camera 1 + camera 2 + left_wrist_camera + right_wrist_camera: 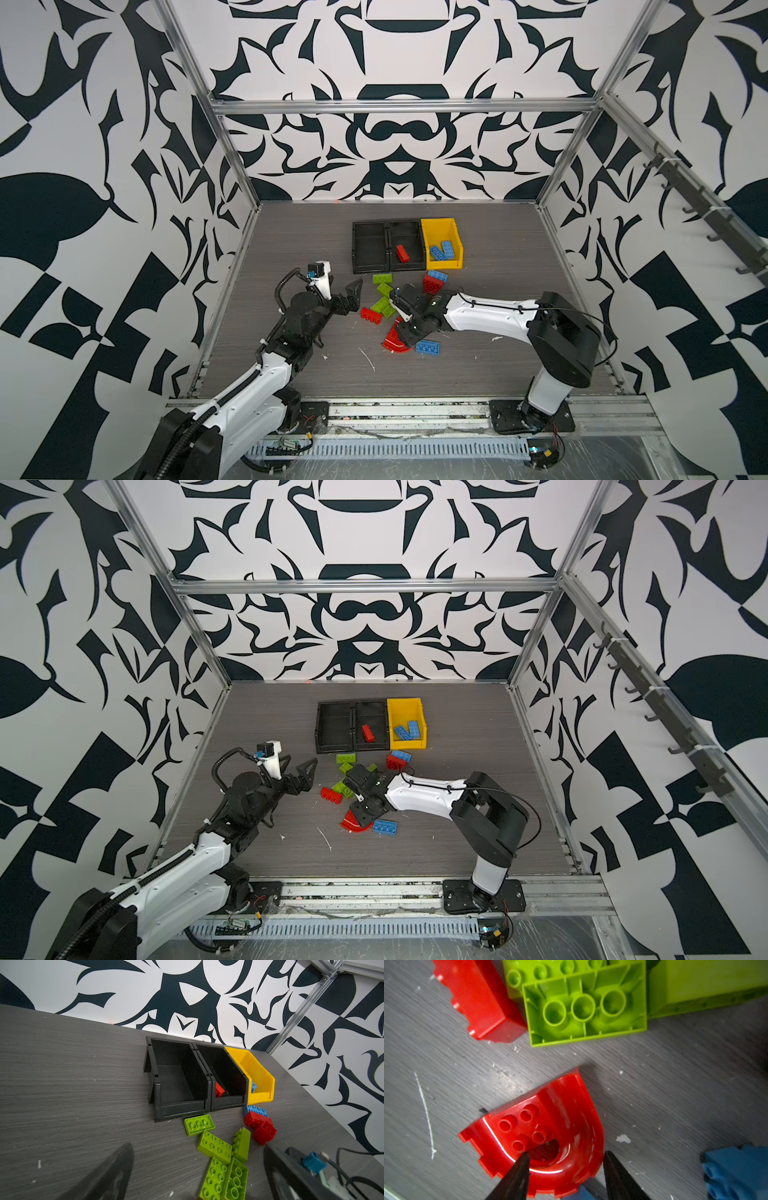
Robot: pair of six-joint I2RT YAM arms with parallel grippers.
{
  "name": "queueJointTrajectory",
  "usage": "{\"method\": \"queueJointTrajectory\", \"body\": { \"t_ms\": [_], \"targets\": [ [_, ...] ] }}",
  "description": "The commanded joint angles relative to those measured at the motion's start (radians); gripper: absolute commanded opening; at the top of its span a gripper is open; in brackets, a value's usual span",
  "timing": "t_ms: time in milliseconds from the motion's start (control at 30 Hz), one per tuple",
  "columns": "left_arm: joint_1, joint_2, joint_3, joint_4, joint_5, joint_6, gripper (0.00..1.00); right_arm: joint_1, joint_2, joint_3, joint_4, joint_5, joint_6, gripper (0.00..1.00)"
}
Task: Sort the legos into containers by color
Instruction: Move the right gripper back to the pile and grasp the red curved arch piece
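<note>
Grey woodgrain bench [478, 374] sitting inside black-white patterned walls, white flecks lying about. Left hand [351, 298] hanging spread. Legos [385, 288] lying loose before containers [388, 245]. Right hand [565, 1154] straddling red arch [550, 1126] rim, pinch unclear; arm partly covering arch in top views.

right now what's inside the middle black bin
One red brick lies slanted on the floor of the middle black bin; both top views show nothing else there. In the left wrist view the bin's wall covers most of the brick.
</note>
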Motion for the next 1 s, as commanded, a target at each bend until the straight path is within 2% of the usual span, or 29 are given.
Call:
{"method": "queueJointTrajectory", "body": {
  "t_ms": [0, 300, 433, 533, 833, 967],
  "targets": [
    [-0.004, -0.015, -0.013, -0.009, -0.008, -0.007, 1.00, 0.000, 0.009, 0.016, 0.008, 0.003, 0.012, 0.57],
    [-0.004, -0.016, -0.014, -0.009, -0.009, -0.007, 1.00, -0.001, 0.015, -0.005, 0.019, 0.042, 0.038, 0.50],
    [-0.003, -0.009, -0.013, -0.005, -0.005, -0.010, 1.00, -0.005, -0.009, 0.002, 0.003, 0.075, 0.049, 0.50],
    [-0.004, -0.011, -0.013, -0.005, -0.002, -0.010, 1.00, -0.006, -0.005, 0.008, -0.010, 0.104, 0.048, 0.55],
    [-0.004, -0.014, -0.014, -0.004, -0.007, -0.009, 1.00, -0.006, 0.058, 0.022, 0.036, 0.090, 0.047, 0.57],
    [-0.003, -0.020, -0.016, -0.008, -0.009, -0.008, 1.00, -0.015, 0.068, 0.009, 0.071, 0.049, 0.055, 0.50]
  ]
}}
